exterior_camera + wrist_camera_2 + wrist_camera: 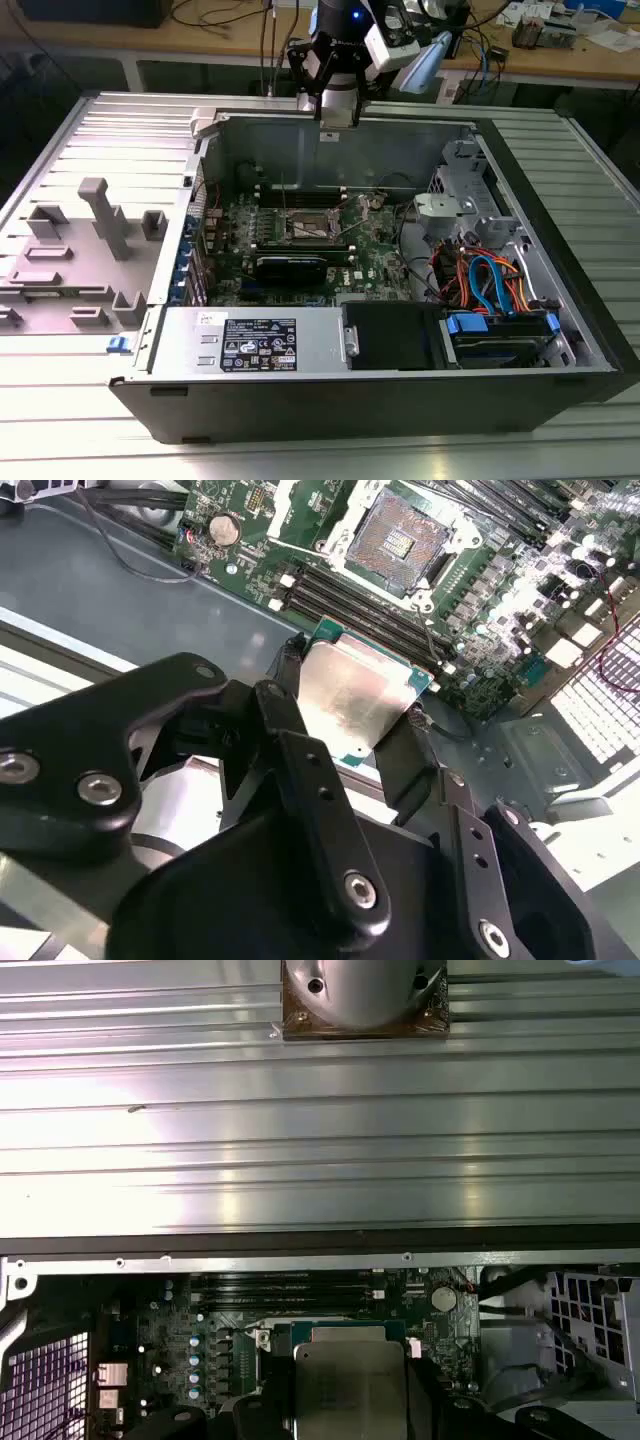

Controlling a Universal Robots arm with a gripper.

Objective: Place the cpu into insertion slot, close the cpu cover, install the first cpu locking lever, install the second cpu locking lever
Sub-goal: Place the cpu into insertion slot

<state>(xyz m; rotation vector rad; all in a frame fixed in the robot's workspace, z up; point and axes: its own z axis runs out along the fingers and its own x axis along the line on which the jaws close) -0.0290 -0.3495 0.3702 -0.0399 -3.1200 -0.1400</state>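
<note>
Ribbed metal bench | black gripper clamps silver-grey square cpu | dark silver-rimmed insertion slot, exterior view, 6 o'clock of gripper | advice: hold level, corners matched

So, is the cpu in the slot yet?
No: in the second wrist view the gripper grips the cpu, and the insertion slot lies bare.

Two edges of the cpu behind the fingers of the hand

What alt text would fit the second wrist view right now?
The black gripper holds the cpu, silver top toward the camera, off the green motherboard. Beyond it the insertion slot lies uncovered, with long memory slots between.
</note>
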